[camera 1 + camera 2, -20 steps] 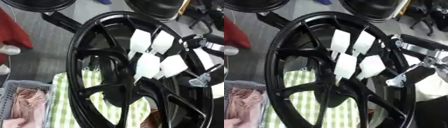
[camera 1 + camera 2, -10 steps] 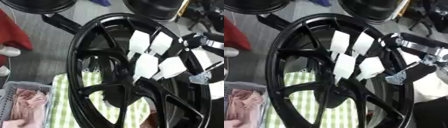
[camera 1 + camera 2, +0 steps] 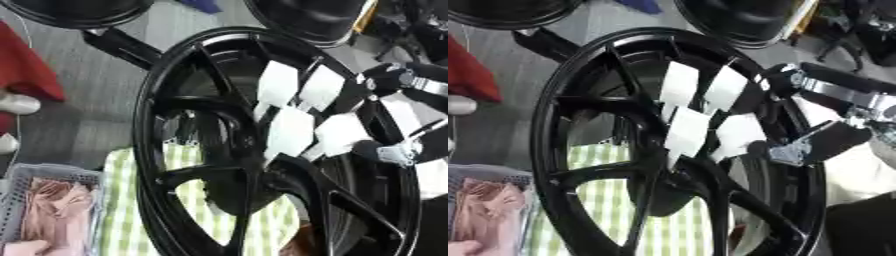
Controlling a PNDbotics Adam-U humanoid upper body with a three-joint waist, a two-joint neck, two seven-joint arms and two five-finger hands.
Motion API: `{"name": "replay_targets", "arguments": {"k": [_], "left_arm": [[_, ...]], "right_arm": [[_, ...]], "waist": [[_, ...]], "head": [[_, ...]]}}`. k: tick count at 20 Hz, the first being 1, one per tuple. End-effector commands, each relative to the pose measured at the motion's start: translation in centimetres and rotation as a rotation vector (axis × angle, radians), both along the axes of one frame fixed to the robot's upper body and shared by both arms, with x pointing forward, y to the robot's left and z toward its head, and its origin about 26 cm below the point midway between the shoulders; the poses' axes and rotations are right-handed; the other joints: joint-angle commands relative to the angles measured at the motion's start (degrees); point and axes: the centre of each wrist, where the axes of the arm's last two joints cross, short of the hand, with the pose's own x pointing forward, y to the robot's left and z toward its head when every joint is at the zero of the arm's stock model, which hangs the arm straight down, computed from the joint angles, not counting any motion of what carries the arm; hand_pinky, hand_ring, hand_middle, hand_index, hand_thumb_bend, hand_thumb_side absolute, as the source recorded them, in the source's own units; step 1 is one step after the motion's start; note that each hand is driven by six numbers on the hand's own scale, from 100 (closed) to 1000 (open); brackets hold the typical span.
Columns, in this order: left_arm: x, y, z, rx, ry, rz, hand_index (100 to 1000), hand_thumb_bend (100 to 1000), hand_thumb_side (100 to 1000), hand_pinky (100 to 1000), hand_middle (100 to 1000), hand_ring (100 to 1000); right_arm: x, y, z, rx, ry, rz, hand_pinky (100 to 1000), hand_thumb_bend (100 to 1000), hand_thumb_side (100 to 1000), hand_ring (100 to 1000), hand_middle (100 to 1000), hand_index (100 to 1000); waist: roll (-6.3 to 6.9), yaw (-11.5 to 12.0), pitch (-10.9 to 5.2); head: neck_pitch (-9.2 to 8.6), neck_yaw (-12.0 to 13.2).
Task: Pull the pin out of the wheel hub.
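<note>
The glossy black spoked wheel hub lies face up at the centre of both views, its open face turned toward the camera. Four white rectangular tags are clustered at the centre of the hub, where the spokes meet. The pin itself cannot be made out among them.

The right hand, black with silver metal parts, reaches in from the right edge and lies against the right side of the rim, just beside the white tags. Whether its fingers are spread, pressed together or pinching something cannot be told.

Beneath the hub lies a green-and-white checked cloth. A grey mesh basket holding pink fabric sits in the lower left corner. Further black wheels stand at the top edge, and a red garment shows at the left edge.
</note>
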Motion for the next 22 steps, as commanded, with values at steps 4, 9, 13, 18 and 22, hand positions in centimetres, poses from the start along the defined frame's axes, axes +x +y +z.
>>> {"name": "replay_targets", "arguments": {"k": [4, 9, 13, 18, 22], "left_arm": [[-0.2, -0.1, 0.4, 0.002, -0.014, -0.003, 849, 100, 758, 1000, 720, 764], [-0.2, -0.1, 0.3, 0.000, -0.013, -0.003, 849, 100, 759, 1000, 719, 763], [-0.2, -0.1, 0.3, -0.003, -0.011, -0.003, 849, 100, 759, 1000, 719, 763], [-0.2, -0.2, 0.3, -0.004, -0.010, -0.004, 850, 100, 760, 1000, 719, 762], [-0.2, -0.2, 0.3, -0.004, -0.007, -0.005, 850, 100, 761, 1000, 719, 762]], "right_arm": [[-0.1, -0.1, 0.2, -0.024, -0.004, -0.004, 475, 381, 292, 690, 652, 679], [-0.1, 0.0, -0.1, -0.033, 0.002, 0.005, 477, 407, 287, 690, 654, 689], [0.0, 0.1, -0.4, -0.029, 0.006, 0.006, 473, 411, 282, 688, 648, 683], [0.0, 0.2, -0.6, -0.023, 0.008, 0.008, 466, 401, 272, 681, 636, 667], [0.0, 0.3, -0.6, 0.009, -0.003, 0.003, 429, 316, 266, 637, 583, 599]], "waist": [[0.52, -0.1, -1.44], [0.52, 0.0, -1.39], [0.52, 0.1, -1.30], [0.52, 0.2, -1.23], [0.52, 0.2, -1.25]], "head": [[-0.24, -0.3], [-0.44, -0.5], [-0.49, -0.5], [-0.52, -0.6], [-0.40, -0.7]]}}
